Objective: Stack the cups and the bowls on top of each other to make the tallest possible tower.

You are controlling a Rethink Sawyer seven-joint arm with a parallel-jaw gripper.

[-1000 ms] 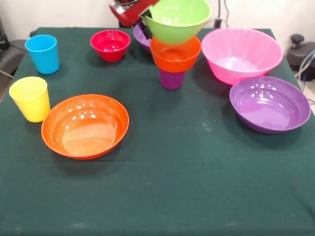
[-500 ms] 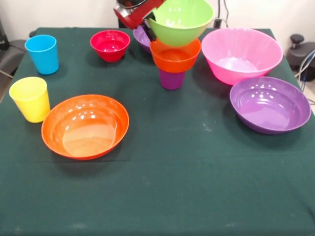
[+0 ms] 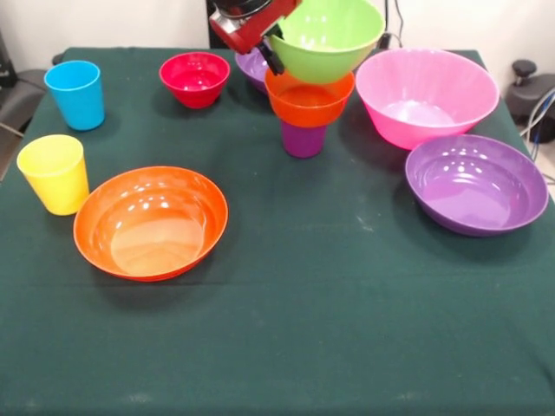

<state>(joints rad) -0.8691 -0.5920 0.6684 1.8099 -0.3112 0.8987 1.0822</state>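
Observation:
The tower stands at the back centre: a purple cup [image 3: 303, 139] upright on the cloth with a small orange bowl [image 3: 309, 104] on it. A green bowl [image 3: 329, 39] hangs tilted right over the orange bowl, its underside at that bowl's rim. My gripper [image 3: 273, 54] is shut on the green bowl's left rim, a black finger showing outside the wall. Loose on the table are a red bowl [image 3: 194, 78], a blue cup [image 3: 75, 94], a yellow cup [image 3: 54, 173], a wide orange bowl [image 3: 150, 222], a pink bowl [image 3: 427, 95] and a purple bowl [image 3: 475, 184].
A second purple bowl [image 3: 252, 65] sits behind the tower, mostly hidden by my gripper. The dark green tablecloth [image 3: 329, 329] covers the whole table. Dark objects and cables lie beyond the right edge.
My gripper and the green bowl have shifted a little to the right and slightly down over the orange bowl. Everything else has stayed put.

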